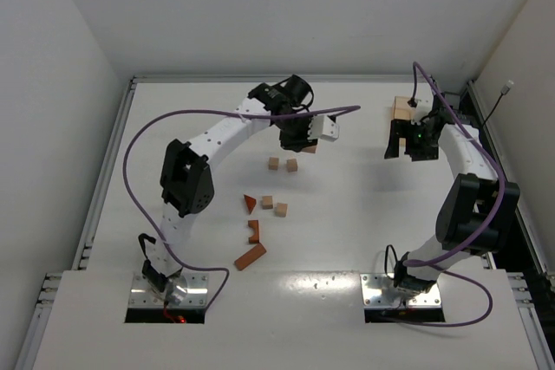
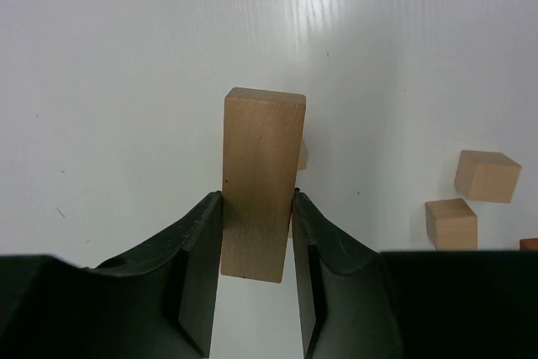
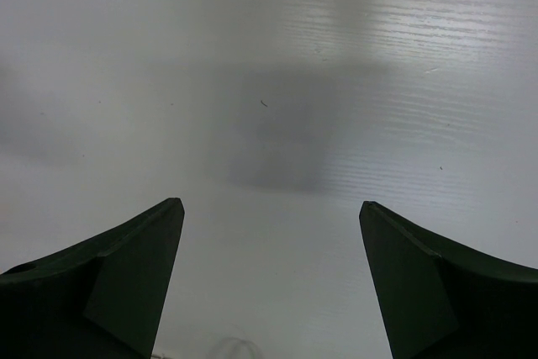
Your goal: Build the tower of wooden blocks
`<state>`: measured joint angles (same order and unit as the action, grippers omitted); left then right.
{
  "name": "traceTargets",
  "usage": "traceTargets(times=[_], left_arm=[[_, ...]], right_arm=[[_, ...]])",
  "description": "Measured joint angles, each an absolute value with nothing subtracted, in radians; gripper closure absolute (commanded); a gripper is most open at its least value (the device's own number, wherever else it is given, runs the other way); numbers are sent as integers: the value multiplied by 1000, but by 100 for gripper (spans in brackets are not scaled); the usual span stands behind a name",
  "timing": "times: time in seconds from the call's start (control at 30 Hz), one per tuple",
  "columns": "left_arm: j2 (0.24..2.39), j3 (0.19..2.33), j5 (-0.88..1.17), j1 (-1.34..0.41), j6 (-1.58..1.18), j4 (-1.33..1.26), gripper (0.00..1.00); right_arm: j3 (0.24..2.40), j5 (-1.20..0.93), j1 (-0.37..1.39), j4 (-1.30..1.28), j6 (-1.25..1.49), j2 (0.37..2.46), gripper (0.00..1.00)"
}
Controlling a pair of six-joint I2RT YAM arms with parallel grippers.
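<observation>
Placing step, I judge: the left fingers (image 2: 197, 245) pinch a tan bar (image 2: 262, 174) by its middle over the worktop (image 2: 126, 56), near two tan cubes (image 2: 487, 176). The right fingers (image 3: 126, 283) are spread and empty. Next, the bar needs setting down squarely.

We see a glossy white table (image 1: 364, 214) with two small light-tan wooden cubes (image 1: 274, 163) side by side near its middle. Nearer us, two more tan cubes (image 1: 281, 210) lie just beside a reddish-brown wooden triangle (image 1: 250, 204). Closer still lie a reddish-brown notched piece (image 1: 253, 231) and a reddish-brown bar (image 1: 250, 257), and a flat light-tan wooden tray (image 1: 401, 108) sits well apart, far right.
</observation>
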<state>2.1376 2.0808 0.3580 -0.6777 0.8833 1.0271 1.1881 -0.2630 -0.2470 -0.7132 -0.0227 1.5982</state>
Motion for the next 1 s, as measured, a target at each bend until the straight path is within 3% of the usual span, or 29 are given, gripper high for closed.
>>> traceTargets(times=[0.27,0.63,1.0], left_arm=[[2218,2094,287,-679,780,1014,100],[2201,1907,271,-643,660,884,100],[2164,1894,272,-601,646,865,100]], right_arm=[[1188,-263,-247,-713,-23,1596,17],[1188,-270,-247,-712,-23,1583,17],[1188,-271,-247,-712,-23,1577,17]])
